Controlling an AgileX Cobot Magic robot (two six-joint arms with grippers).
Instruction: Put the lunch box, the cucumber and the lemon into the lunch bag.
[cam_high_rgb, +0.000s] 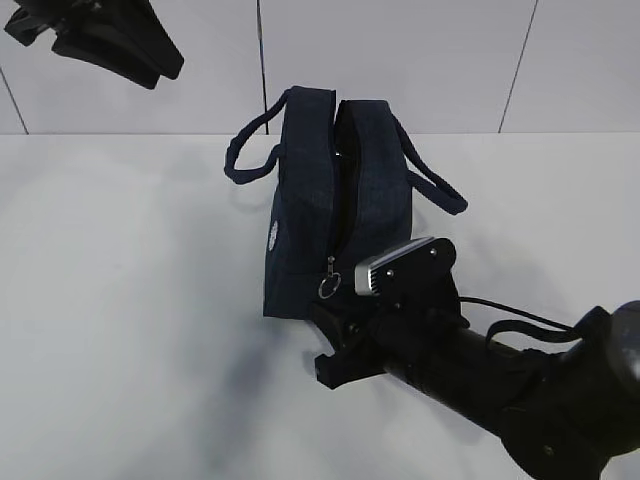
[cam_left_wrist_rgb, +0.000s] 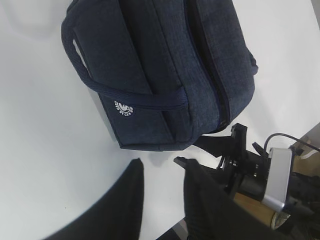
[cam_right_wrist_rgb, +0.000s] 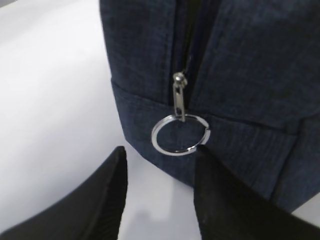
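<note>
Right wrist view: the right tool (cam_right_wrist_rgb: 160, 195) stands with its jaws parted and grasps nothing, just short of the ring pull (cam_right_wrist_rgb: 180, 134) hanging from the zipper at the near end of the bag (cam_right_wrist_rgb: 235, 75). Exterior view: the bag (cam_high_rgb: 320, 200) stands upright on the white table (cam_high_rgb: 120, 300), its top zipper open, handles drooping to each side. The left tool (cam_left_wrist_rgb: 160, 167), raised to the left of the bag, is also parted and empty.
</note>
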